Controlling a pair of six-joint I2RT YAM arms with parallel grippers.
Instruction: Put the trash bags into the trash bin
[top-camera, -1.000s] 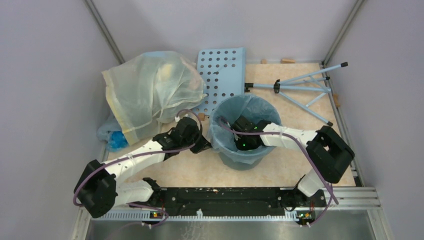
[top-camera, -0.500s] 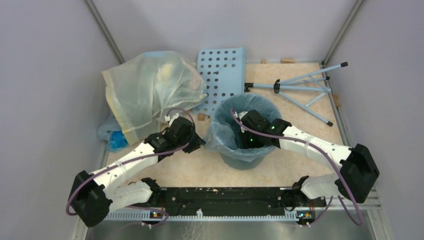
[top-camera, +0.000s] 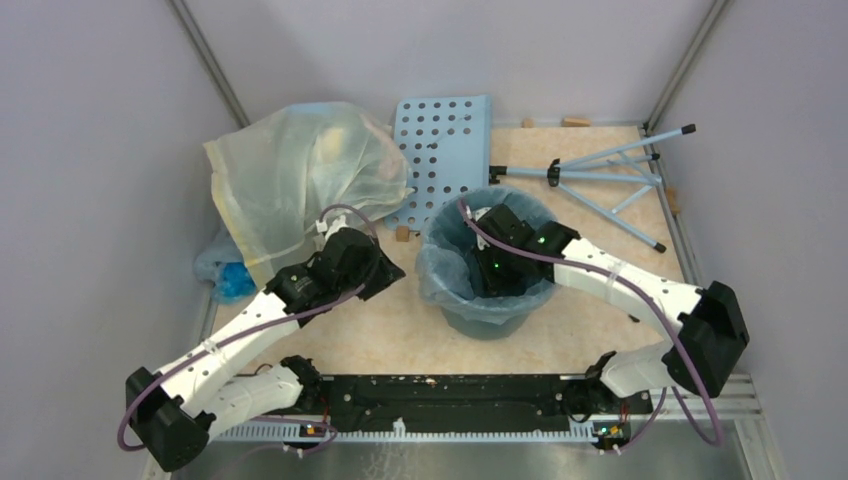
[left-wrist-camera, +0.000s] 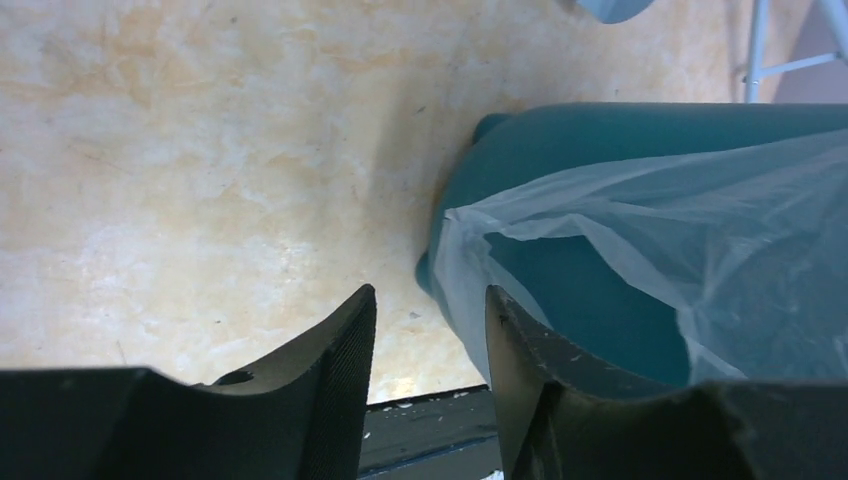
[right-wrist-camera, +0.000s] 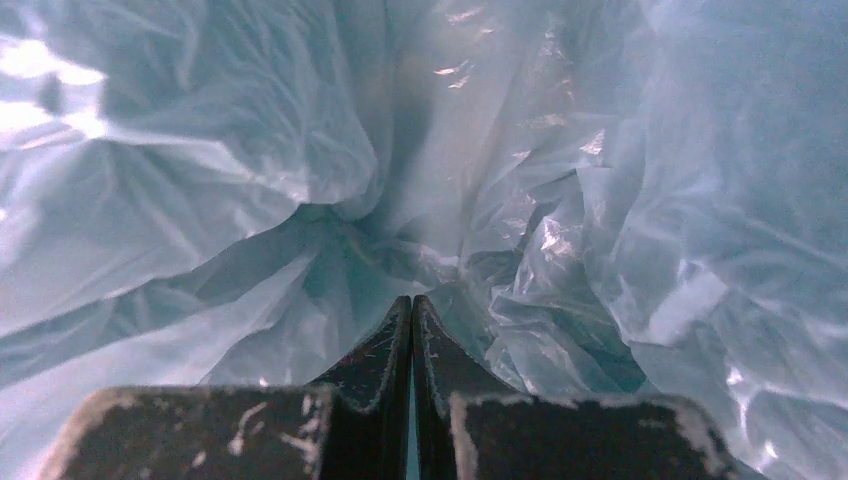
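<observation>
Left arm reaches forward and toward the centre, forearm low over the table; left gripper (top-camera: 388, 278) has its fingers spread with nothing between them, hovering just off the bin's left side, not touching it; in the left wrist view the trash bin (left-wrist-camera: 560, 140) sits ahead and to the right of the fingertips, with the bag's loose edge hanging down its outer wall.

Right arm arcs in from the right with the elbow out, wrist dipped into the bin mouth; right gripper (right-wrist-camera: 412, 305) is pressed together, tips pointing down into the folds; cannot tell if any film is caught between them.

The trash bag (right-wrist-camera: 200, 200) is inside the bin as a crumpled liner, all around and below the right gripper, its edge draped over the rim on the side nearest the left gripper.

The table (top-camera: 400, 340) is beige and marbled; pale lilac walls on three sides; black rail (top-camera: 450, 390) behind both grippers at the arm bases.

Yellowish bag (top-camera: 300, 180) with stuff inside lies ahead-left of the left gripper, near its wrist; a blue bundle (top-camera: 225, 275) sits beside that bag; perforated panel (top-camera: 445, 150) just beyond the bin; pale blue folded stand (top-camera: 600, 170) beyond-right of the right gripper; small wooden block (top-camera: 402, 233) between the left gripper and the panel.
</observation>
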